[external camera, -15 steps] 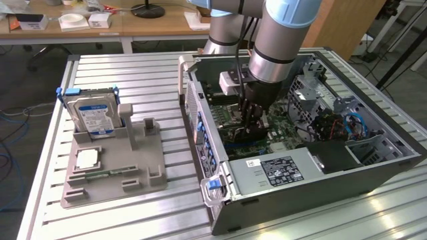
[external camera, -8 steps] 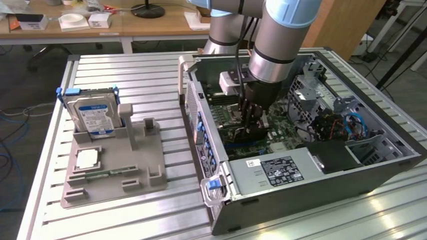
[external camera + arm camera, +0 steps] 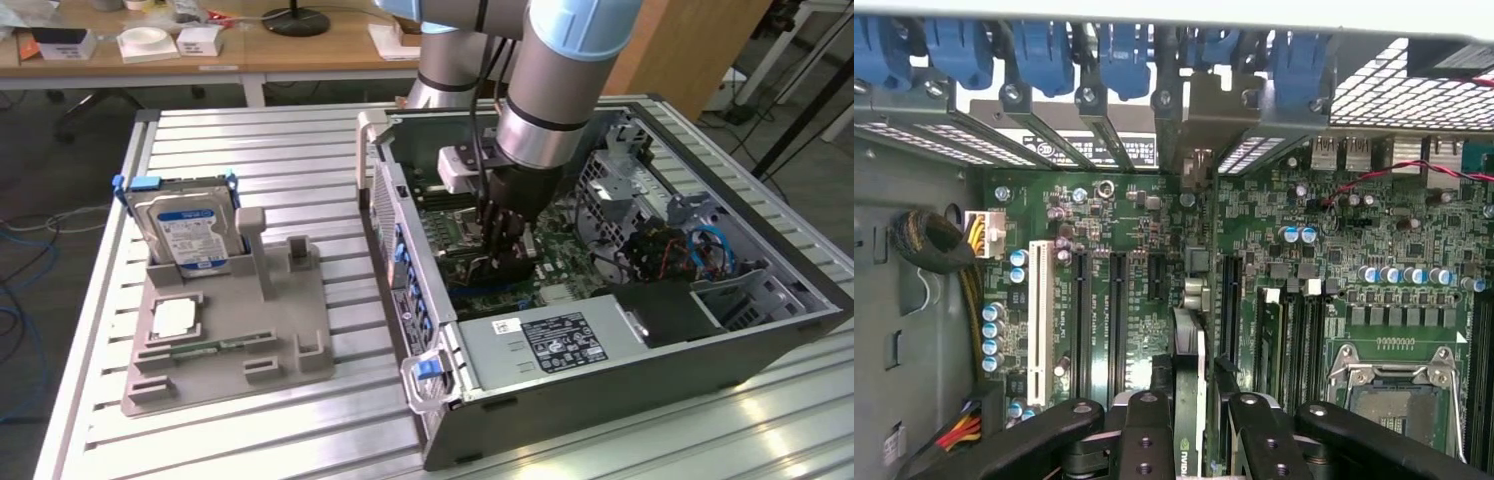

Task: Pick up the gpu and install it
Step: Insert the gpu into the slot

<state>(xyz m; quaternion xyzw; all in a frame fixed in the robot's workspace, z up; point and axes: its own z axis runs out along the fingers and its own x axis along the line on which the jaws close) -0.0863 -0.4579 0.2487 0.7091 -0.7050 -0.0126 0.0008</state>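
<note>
Fingers (image 3: 1144,440) clamp the gpu (image 3: 1190,370) upright inside the computer case (image 3: 667,375) on a slatted metal table (image 3: 240,140).

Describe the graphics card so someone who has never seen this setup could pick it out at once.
Find the open computer case on the metal table; the robot's gripper reaches down over its green motherboard. Clamped between the black fingers is the graphics card, a thin board standing on edge, unlike the empty slots beside it.
</note>
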